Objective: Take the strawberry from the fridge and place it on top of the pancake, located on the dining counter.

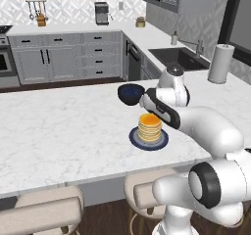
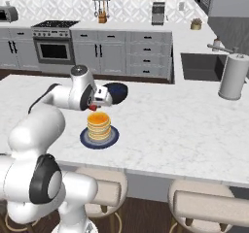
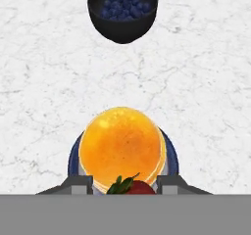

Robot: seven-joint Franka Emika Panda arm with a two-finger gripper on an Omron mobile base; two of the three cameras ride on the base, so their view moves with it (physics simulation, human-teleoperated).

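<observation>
The pancake (image 3: 121,146) is a golden stack on a dark blue plate (image 3: 73,155), standing on the white marble dining counter (image 3: 39,82). My gripper (image 3: 126,185) hovers just above the stack's near edge, shut on the strawberry (image 3: 139,187), a red berry with green leaves held between the fingertips. From the right base view the strawberry (image 2: 92,107) shows as a red spot under the hand, just above and left of the pancake (image 2: 98,125). The left base view has the pancake (image 1: 149,126) in full view. The fridge is out of view.
A dark navy bowl (image 3: 122,13) of blueberries stands on the counter just beyond the plate. A paper towel roll (image 2: 232,76) and the sink (image 2: 202,66) are at the far right. Beige stools (image 2: 209,203) line the counter's near edge.
</observation>
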